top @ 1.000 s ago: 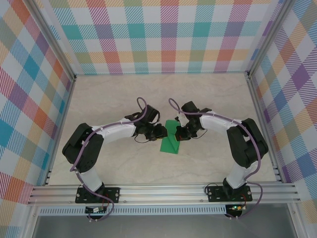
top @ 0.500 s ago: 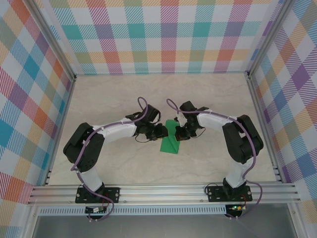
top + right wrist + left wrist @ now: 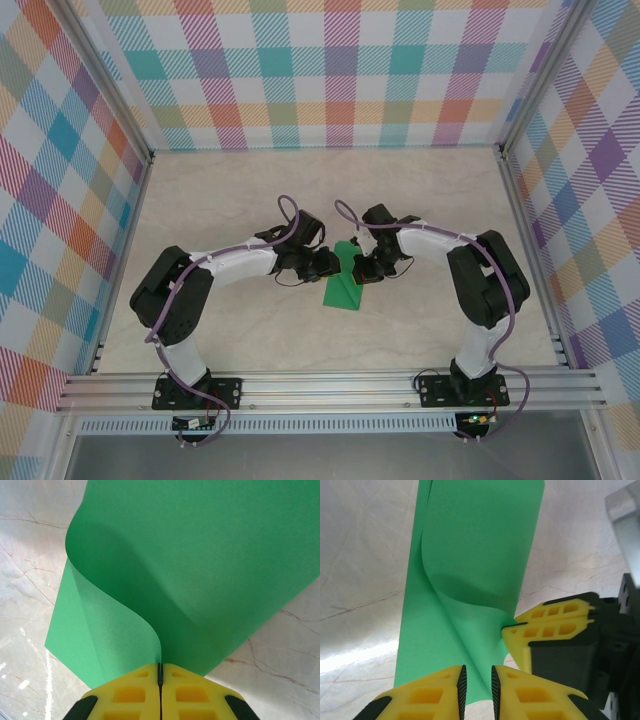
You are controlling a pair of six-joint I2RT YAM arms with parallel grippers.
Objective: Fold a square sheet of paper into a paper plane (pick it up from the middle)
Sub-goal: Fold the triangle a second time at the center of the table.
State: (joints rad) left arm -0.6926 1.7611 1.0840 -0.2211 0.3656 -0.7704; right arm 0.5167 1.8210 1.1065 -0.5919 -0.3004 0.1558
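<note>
The square sheet of paper (image 3: 343, 287) is bright green and lies in the middle of the table, its far end curled up between my two grippers. In the right wrist view my right gripper (image 3: 160, 668) is shut on a raised edge of the sheet (image 3: 200, 570), which bends away in an S-curve. My left gripper (image 3: 477, 685) stands open by a narrow gap above the sheet (image 3: 470, 555), with nothing between its black pads. The right gripper's yellow fingers (image 3: 550, 630) sit just beside it, pinching the paper. From above, the left gripper (image 3: 333, 265) and right gripper (image 3: 362, 268) almost meet.
The marble-look table (image 3: 220, 200) is walled by checked panels on three sides. An aluminium rail (image 3: 330, 385) with both arm bases runs along the near edge. Both forearms reach inward to the table's centre.
The left gripper's jaws have narrowed slightly above the sheet. The right arm's elbow has shifted a little to the left. The sheet stays where it was.
</note>
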